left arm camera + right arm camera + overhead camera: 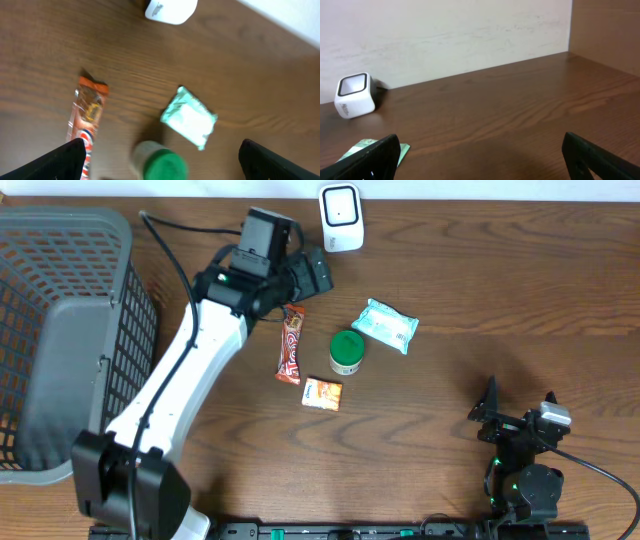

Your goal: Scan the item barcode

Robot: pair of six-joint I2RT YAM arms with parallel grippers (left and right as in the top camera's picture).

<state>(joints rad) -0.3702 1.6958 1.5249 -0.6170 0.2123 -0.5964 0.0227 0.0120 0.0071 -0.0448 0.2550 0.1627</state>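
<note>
**Item:** candy bar point(290, 343), flat on the counter point(470, 275) near its middle, left of a green-lidded jar point(347, 351). It is judged the likeliest pick.
**Other stock:** pale green packet point(386, 325); orange sachet point(322, 393), nearer the front edge.
**Scanner** point(341, 217): at the far edge.
**Handling (judged):** light, with a crinkly, slippery wrapper and a stiff core. Take it across the narrow width at mid-length.
**Left pincer** point(312, 278): jaws wide apart, empty, just beyond the bar's far end.
**Right pincer** point(518, 402): jaws apart, empty, near the front right corner.
</note>
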